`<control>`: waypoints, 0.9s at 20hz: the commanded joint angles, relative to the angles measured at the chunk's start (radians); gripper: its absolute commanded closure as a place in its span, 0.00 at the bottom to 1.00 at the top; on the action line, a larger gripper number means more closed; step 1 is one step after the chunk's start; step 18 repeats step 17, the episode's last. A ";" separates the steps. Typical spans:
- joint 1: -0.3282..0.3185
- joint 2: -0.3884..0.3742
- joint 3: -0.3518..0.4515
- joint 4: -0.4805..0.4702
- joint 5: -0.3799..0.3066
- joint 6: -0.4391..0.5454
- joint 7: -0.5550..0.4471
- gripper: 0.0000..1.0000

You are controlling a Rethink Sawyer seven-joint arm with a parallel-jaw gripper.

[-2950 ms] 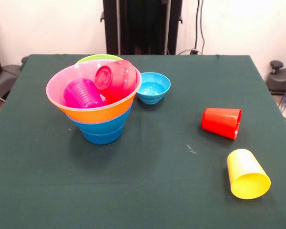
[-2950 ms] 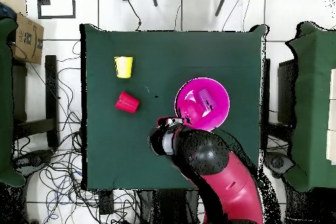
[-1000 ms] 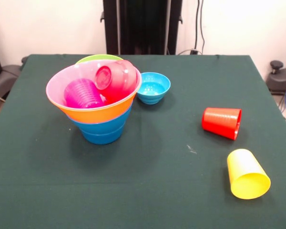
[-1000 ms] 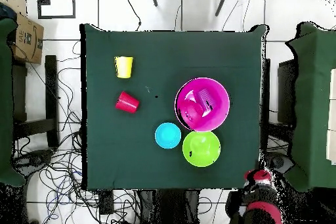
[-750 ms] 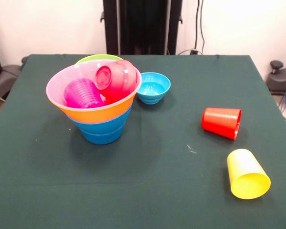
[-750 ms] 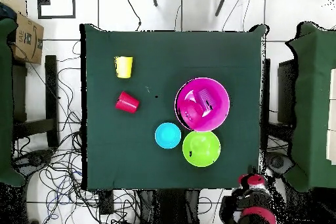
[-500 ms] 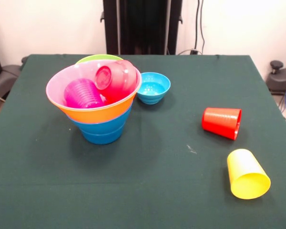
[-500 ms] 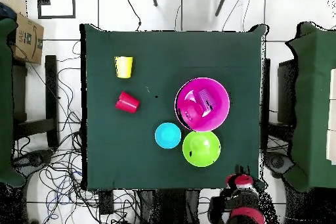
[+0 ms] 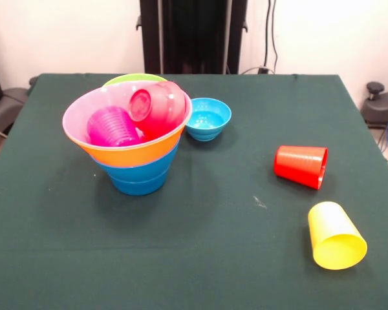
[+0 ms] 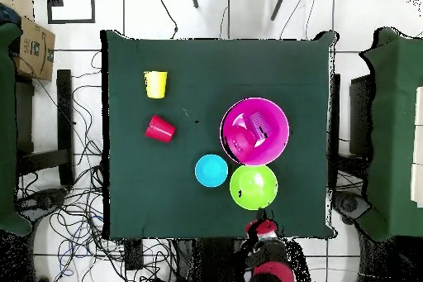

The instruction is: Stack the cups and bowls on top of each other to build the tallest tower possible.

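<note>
The tower stands at the left in the front view: blue bowls at the base, an orange bowl above, a pink bowl on top. A purple cup and a small red bowl lie tilted inside the pink one. A green bowl touches the tower, with a light-blue bowl beside it. The red cup and yellow cup lie on their sides, apart. My gripper shows only in the overhead view, just off the table's bottom edge below the green bowl, holding nothing that I can see.
Dark green cloth covers the table. A cardboard box sits off its top-left corner in the overhead view, and cables trail over the floor around it. Other green-covered furniture stands to the right.
In the overhead view my arm has swung left along the table's bottom edge, from off the lower right corner to below the green bowl. The cups and bowls have not moved.
</note>
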 commanded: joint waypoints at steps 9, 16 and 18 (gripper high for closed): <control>0.338 0.024 0.085 0.269 -0.104 -0.180 0.781 0.00; 0.684 -0.194 -0.116 0.246 -0.042 -0.009 0.783 0.00; 0.768 -0.231 -0.181 0.227 -0.016 0.049 0.761 0.00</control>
